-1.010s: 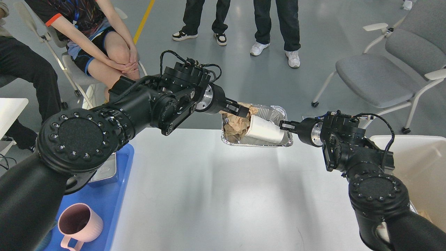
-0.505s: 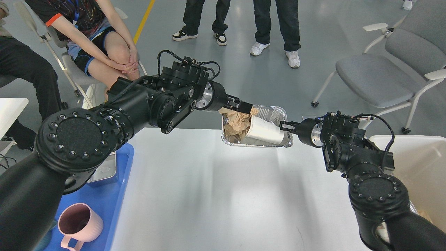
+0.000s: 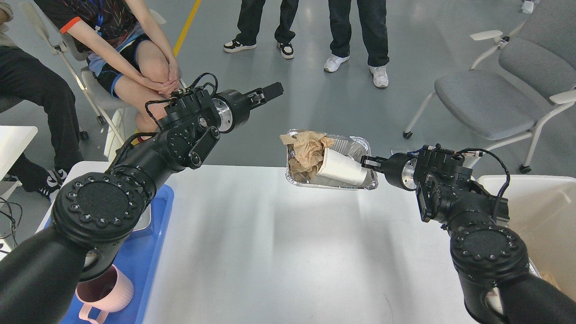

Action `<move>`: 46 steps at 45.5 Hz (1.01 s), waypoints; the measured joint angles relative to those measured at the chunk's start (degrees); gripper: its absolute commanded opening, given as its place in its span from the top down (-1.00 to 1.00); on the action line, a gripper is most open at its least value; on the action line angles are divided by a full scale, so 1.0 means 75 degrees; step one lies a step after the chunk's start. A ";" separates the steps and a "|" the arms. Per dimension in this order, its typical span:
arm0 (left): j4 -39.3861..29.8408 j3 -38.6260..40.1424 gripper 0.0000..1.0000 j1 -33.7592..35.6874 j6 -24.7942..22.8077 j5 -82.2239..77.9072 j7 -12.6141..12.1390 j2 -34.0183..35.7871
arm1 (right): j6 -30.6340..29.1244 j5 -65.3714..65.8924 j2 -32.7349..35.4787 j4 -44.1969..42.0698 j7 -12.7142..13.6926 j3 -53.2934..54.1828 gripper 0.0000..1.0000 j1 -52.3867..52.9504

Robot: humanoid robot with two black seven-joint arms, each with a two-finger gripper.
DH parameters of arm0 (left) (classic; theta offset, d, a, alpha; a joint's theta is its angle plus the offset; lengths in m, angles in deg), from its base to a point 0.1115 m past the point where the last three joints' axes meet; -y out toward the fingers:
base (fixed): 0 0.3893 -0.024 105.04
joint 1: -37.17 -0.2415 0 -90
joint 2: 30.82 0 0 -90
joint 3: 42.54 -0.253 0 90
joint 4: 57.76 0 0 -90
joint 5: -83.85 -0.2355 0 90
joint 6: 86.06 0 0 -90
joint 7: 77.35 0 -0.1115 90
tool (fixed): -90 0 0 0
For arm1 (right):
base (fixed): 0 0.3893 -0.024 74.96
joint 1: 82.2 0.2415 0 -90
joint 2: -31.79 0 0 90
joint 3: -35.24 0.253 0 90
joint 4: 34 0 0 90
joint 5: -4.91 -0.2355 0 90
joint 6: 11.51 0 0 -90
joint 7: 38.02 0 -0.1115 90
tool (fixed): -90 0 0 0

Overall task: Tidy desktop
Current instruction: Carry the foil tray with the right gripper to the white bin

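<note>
The desktop (image 3: 288, 243) fills the near middle of our view, white and smooth, with its far edge running under a foil tray (image 3: 355, 146). That tray is held up in the air above the far edge, holding crumpled brown paper (image 3: 307, 153) on its left side and a white paper cup (image 3: 341, 167) lying on its side to the right. Our right gripper (image 3: 370, 163) is at the tray's right rim, its fingers closed on the foil edge, just beside the cup. Our left gripper (image 3: 270, 91) is raised well to the far left of the tray, over the floor, its fingers drawn together with nothing between them. On the left of the desktop lies a blue tray (image 3: 148, 265) with a pink mug (image 3: 105, 292) near us. An off-white bin (image 3: 546, 216) stands on the right.
</note>
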 measured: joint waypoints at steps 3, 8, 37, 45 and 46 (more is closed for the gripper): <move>0.0040 0.0430 -0.93 -0.0124 0.0262 0.0670 -0.0044 0.0151 | 0.0000 -0.0056 0.0000 0.0000 0.0001 -0.0002 1.00 -0.0006; 0.0055 0.1690 -0.93 -0.0316 0.0577 0.1557 -0.0057 0.0385 | 0.0000 -0.0081 0.0000 0.0000 0.0001 -0.0001 1.00 -0.0014; -0.0105 0.7707 -0.94 -0.2141 -0.1812 0.2089 0.1169 0.1384 | -0.0153 -0.0865 0.0011 -0.0065 0.0001 0.0032 1.00 -0.0348; -0.0110 0.7946 -0.94 -0.2193 -0.1900 0.2157 0.1590 0.1461 | -0.0186 -0.1185 0.0241 -0.0131 0.0001 0.0118 1.00 -0.0568; -0.0110 0.7950 -0.94 -0.2197 -0.1903 0.2160 0.1626 0.1461 | -0.0187 -0.1243 0.0306 -0.0132 0.0005 0.0123 1.00 -0.0611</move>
